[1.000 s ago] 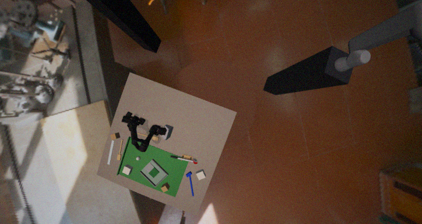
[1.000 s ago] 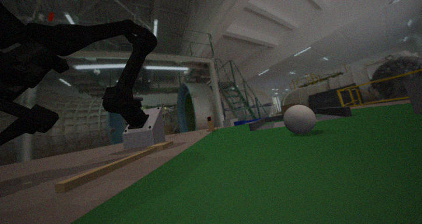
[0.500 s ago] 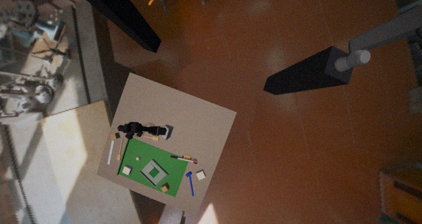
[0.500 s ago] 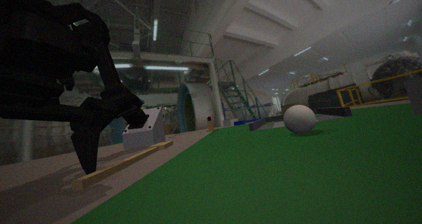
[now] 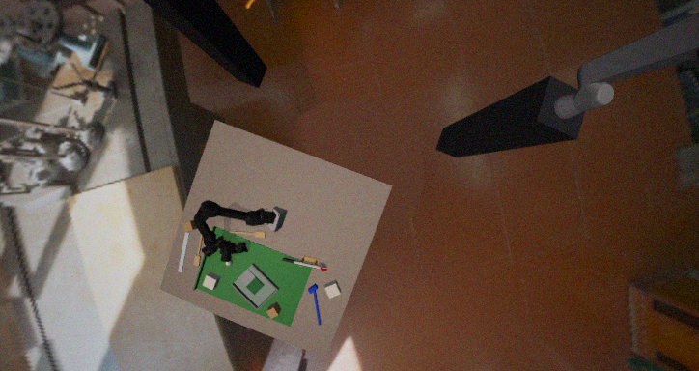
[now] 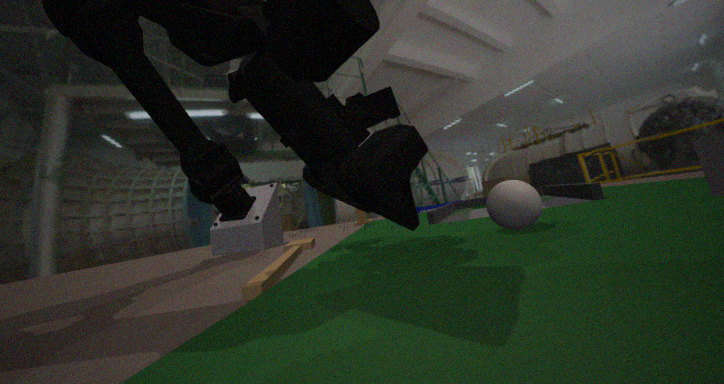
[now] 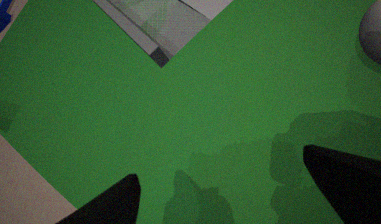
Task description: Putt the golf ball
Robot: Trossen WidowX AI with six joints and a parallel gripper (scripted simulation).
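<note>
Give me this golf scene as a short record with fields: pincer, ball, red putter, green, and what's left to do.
pincer: open, empty, above the mat
ball: on the mat, near the pincer, untouched
red putter: lying at the mat's edge, far from the pincer
blue putter: on the table beside the mat
mat: green, on the table
raised green: grey-ramped platform mid-mat, nothing on it
remaining: grasp the putter, then putt; neither begun

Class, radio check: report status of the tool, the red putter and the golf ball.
Tool open, empty, above green mat. Red putter lying at the mat's edge, untouched. Golf ball on mat beside the tool, apart. Nothing visibly blocking.
</note>
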